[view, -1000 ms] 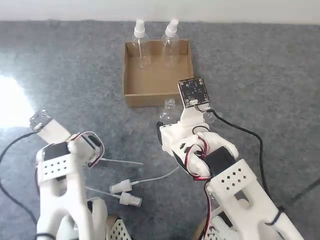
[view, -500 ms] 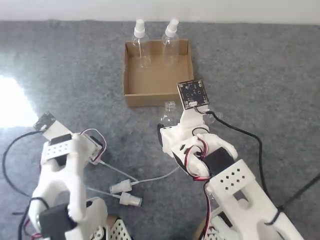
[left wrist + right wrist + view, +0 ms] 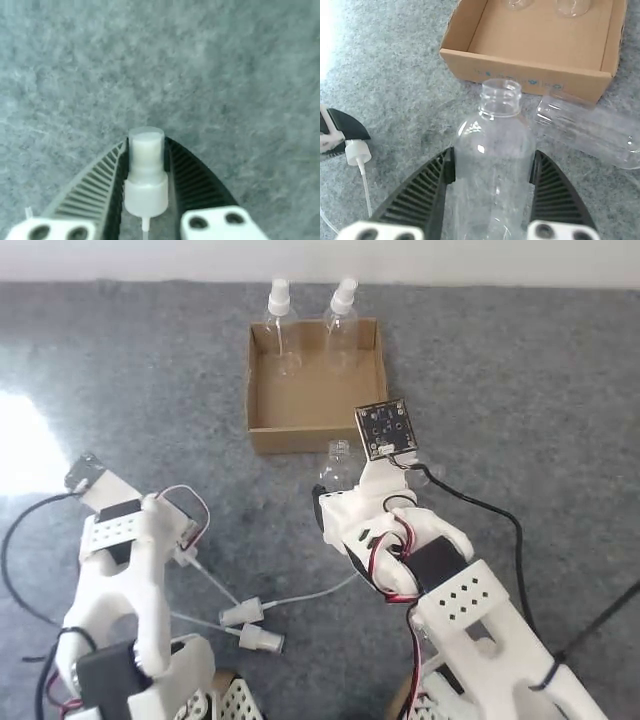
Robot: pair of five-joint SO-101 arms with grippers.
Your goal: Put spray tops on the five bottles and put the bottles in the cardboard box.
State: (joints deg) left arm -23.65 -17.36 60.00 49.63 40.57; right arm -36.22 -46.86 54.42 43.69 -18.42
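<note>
Jaws of the left gripper are pinching one white spray top by its sides, its nozzle end pointing out past the jaw tips and its thin dip tube trailing back between them. Jaws of the right gripper are pressing on both sides of one open clear bottle, whose uncapped neck is pointing away from the jaws toward the cardboard box. One second uncapped bottle is lying on its side on the grey counter, just beyond the right jaws and against the box's near wall. Two capped bottles are standing upright inside the box, at the wall farthest from the right jaws. Two loose spray tops are lying side by side on the counter, back behind the left jaws and nearer the arm bases.
</note>
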